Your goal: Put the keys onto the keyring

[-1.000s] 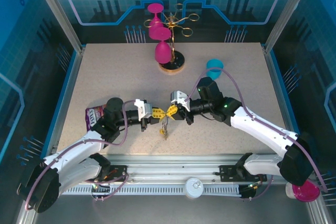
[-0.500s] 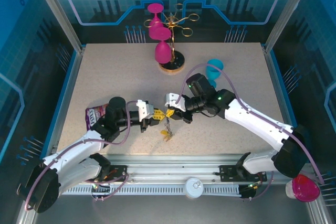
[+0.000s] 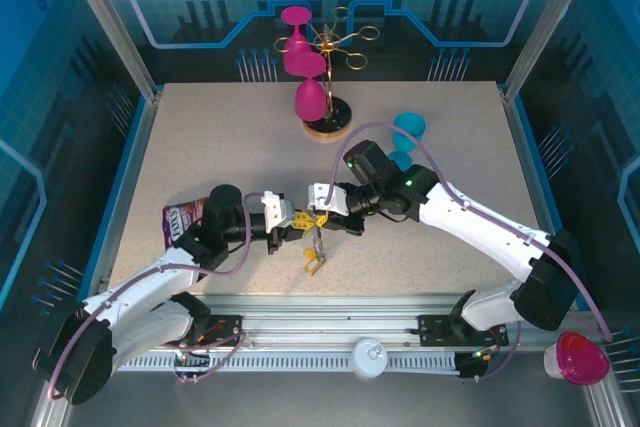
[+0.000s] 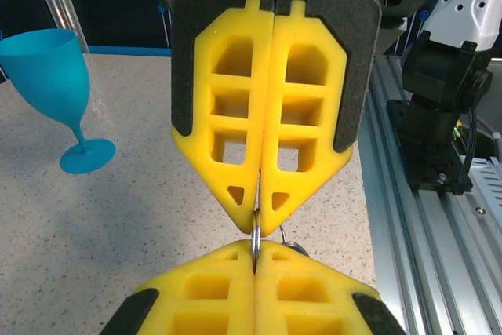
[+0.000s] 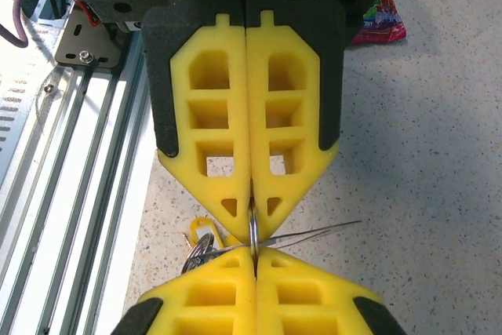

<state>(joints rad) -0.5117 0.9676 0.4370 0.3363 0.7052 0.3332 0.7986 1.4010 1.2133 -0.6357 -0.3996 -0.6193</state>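
Note:
A thin silver keyring (image 4: 256, 241) is pinched edge-on between the tips of both grippers, which meet nose to nose above the table's near middle. My left gripper (image 3: 299, 220) (image 4: 259, 221) is shut on one side of the ring. The right gripper (image 3: 323, 214) (image 5: 252, 225) is shut on the opposite side of the same keyring (image 5: 253, 234). Below the ring hangs a small bunch of silver keys (image 3: 315, 255) (image 5: 196, 255) with a yellow tag (image 5: 201, 233). Two fine wire strands (image 5: 318, 232) stick out sideways from the ring.
A blue goblet (image 3: 408, 128) (image 4: 49, 68) stands behind the right arm. Pink goblets (image 3: 310, 97) sit on a gold wire rack (image 3: 345, 42) at the back. A snack packet (image 3: 180, 217) (image 5: 382, 25) lies by the left arm. Another pink goblet (image 3: 580, 359) lies off the table at the near right.
Both grippers have sunk a little together, still tip to tip. The hanging keys have come down with them. The right forearm has swung further over the table.

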